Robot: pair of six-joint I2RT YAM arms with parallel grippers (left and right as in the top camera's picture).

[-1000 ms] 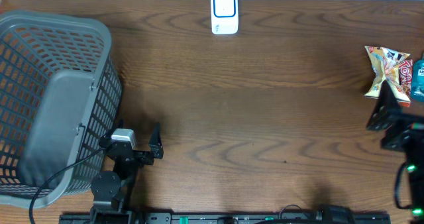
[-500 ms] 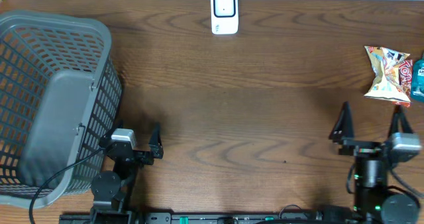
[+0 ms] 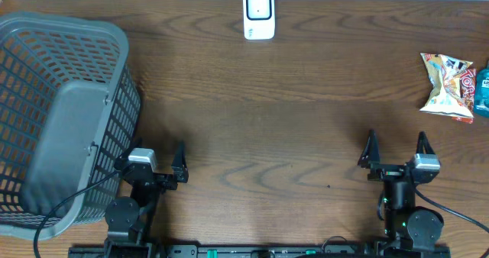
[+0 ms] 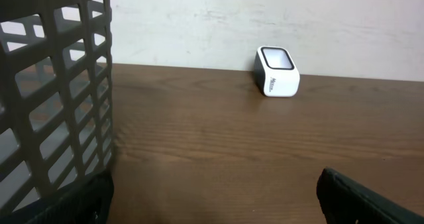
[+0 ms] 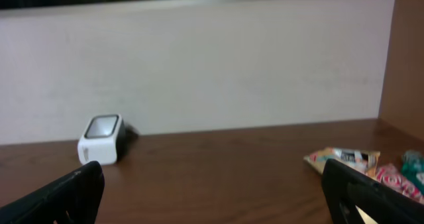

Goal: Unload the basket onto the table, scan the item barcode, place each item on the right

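At the near edge of the table (image 3: 252, 128), both arms hover with their jaws spread wide and nothing between them. The left gripper (image 3: 153, 160) is just beside the basket (image 3: 46, 75), and the right gripper (image 3: 396, 147) is toward the right side. The item to be scanned, taken here to be the snack packet (image 3: 445, 82), lies flat at the far right edge of the table. It touches a red pack (image 3: 482, 90) and is well apart from the scanner (image 3: 259, 14), which stands at the far edge, centre, its window tilted up toward the arms.

The right arm is the nearer one and probably the better choice for the pick. It should descend from above and close across a narrow part of the crinkled bag without dragging the red pack. No barcode shows in any view, so the packet will likely need turning before it is held steady, close to the scanner window.

A second earlier the right arm stood out at the right edge beside the packet. It has since drawn back inward, its jaws equally wide. The packet, red pack, scanner, basket and left arm are unchanged.
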